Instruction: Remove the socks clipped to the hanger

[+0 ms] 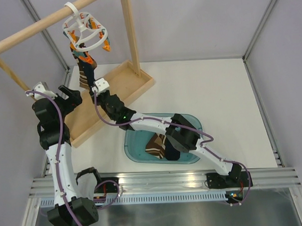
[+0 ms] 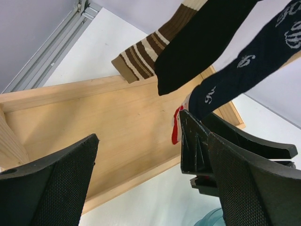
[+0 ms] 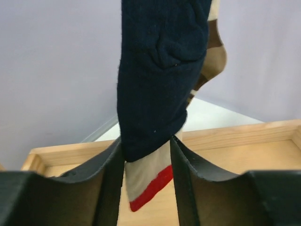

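Note:
The white ring hanger [image 1: 86, 31] hangs by its hook from the wooden pole, with orange and teal clips. Socks [image 1: 85, 66] dangle from it. In the right wrist view a navy sock [image 3: 155, 75] and a red-white sock end [image 3: 148, 181] sit between the fingers, and a striped sock [image 3: 214, 56] hangs behind. My right gripper [image 3: 146, 141] is closing on their lower ends; it also shows in the top view [image 1: 94, 90]. My left gripper [image 2: 150, 188] is open and empty, just left of the socks [image 1: 74, 92]. It sees a striped sock [image 2: 146, 52], a black sock [image 2: 197, 42] and the navy sock [image 2: 254, 61].
The wooden rack's base tray [image 1: 115, 92] lies under the socks, with an upright post [image 1: 130, 34] at its far right. A teal tray [image 1: 191, 118] in front holds a striped and a dark sock [image 1: 160, 145], partly under the right arm.

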Available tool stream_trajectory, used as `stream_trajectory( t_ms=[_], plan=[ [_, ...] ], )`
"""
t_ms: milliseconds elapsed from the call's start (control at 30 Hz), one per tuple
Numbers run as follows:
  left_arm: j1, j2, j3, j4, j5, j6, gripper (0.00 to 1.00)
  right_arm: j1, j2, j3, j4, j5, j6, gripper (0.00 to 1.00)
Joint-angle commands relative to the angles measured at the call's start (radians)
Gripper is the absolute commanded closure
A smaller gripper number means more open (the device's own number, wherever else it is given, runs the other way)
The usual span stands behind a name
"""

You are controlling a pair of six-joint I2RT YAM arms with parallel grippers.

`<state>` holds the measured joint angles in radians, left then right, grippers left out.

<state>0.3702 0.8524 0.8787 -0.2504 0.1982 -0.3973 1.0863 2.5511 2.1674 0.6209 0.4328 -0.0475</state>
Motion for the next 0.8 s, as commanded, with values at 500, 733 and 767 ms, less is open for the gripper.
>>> stream_trajectory(
  t_ms=[500,733,767],
  plan=[
    [-0.024,-0.015,-0.018,0.140,0.240,0.011,0.00,-0.020,-0.207,-0.260,0.144,0.078,-0.038,0.98],
    [-0.074,-0.027,-0.018,0.183,0.329,0.020,0.00,-0.020,-0.380,-0.432,0.132,0.049,-0.038,0.98],
    [-0.082,-0.027,-0.017,0.183,0.334,0.020,0.00,-0.022,-0.393,-0.442,0.117,0.044,-0.038,0.98]
  ],
)
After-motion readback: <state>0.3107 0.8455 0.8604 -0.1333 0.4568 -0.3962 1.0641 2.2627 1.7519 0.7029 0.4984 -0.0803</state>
